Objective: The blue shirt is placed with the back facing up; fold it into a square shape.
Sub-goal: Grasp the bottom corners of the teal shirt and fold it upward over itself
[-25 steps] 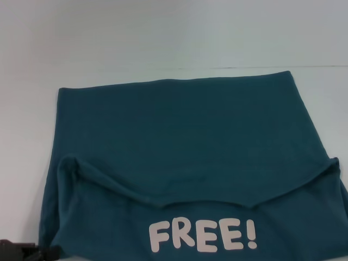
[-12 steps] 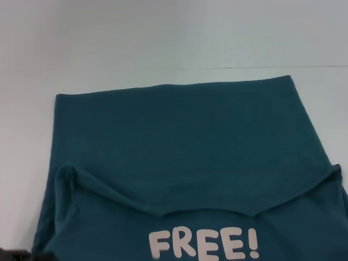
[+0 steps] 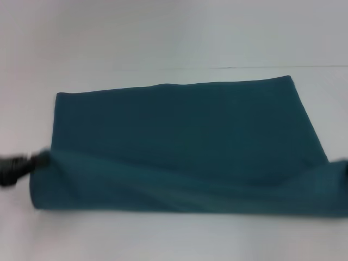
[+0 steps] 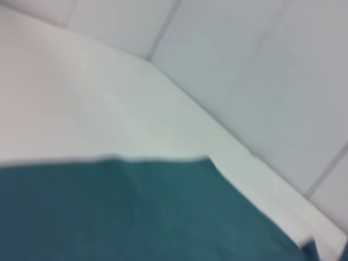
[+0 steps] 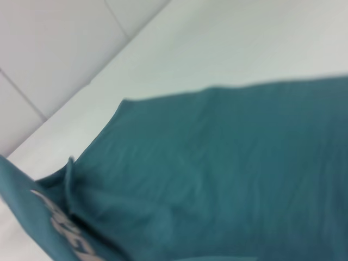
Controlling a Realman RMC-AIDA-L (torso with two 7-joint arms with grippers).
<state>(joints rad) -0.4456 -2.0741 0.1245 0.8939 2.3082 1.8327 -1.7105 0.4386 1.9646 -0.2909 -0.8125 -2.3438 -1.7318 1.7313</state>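
1. The shirt (image 3: 179, 141) was spread on the white table (image 3: 174, 239), plain side up, its long axis running left to right.
2. Its near edge was seen doubled over and raised; the lettering showed only in the right wrist view.
3. The left gripper (image 3: 13, 166) was found at the near left corner, touching the cloth; whether its fingers were clamped on the shirt could not be told.
4. The right gripper was not seen, only cloth at the right edge.
5. The far edge lay directly away from the left gripper, so a fold forward was judged to be called for.
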